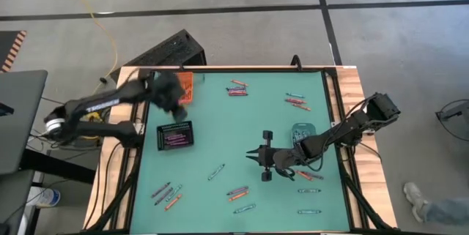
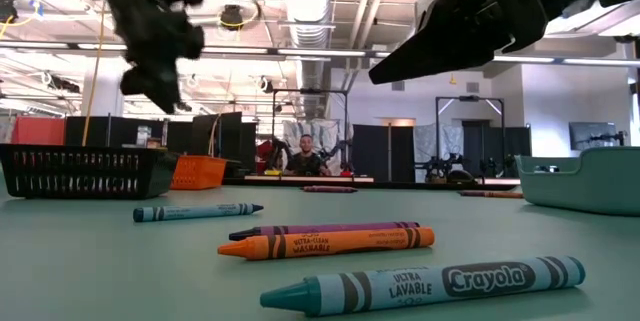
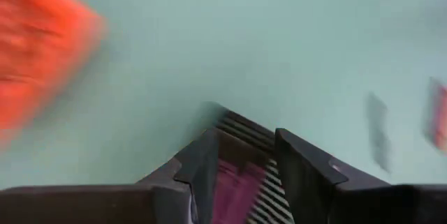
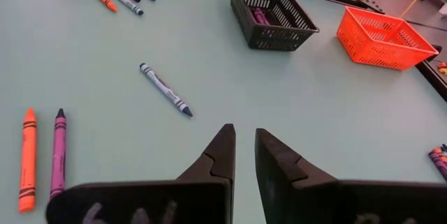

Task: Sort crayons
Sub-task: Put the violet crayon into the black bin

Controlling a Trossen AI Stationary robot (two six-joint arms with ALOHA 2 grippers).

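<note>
While it hangs blurred above the table, the left gripper (image 1: 172, 96) sits between the orange tray (image 1: 184, 85) and the black tray (image 1: 176, 136), on the side of the black tray nearer the orange one; in the left wrist view its fingers (image 3: 300, 165) stand apart with nothing between them, and purple crayons (image 3: 234, 192) show below them inside the black tray. Other crayons lie scattered on the green table (image 1: 220, 118) around that black tray: a loose group (image 1: 167, 193) towards the table's front-left corner, a single blue one (image 1: 215, 171) to the tray's right and slightly forward, a cluster (image 1: 237, 88) beyond it near the far edge, and a pair (image 1: 237, 193) further right and forward. Right of the black tray by a wide stretch, the right gripper (image 1: 253, 156) hovers over bare table, pointing towards the tray, its fingers (image 4: 220, 155) drawn nearly together on nothing. Beside that arm lies a teal tray (image 1: 302, 130), with more crayons (image 1: 296, 101) past it and others (image 1: 308, 190) on its near side.
</note>
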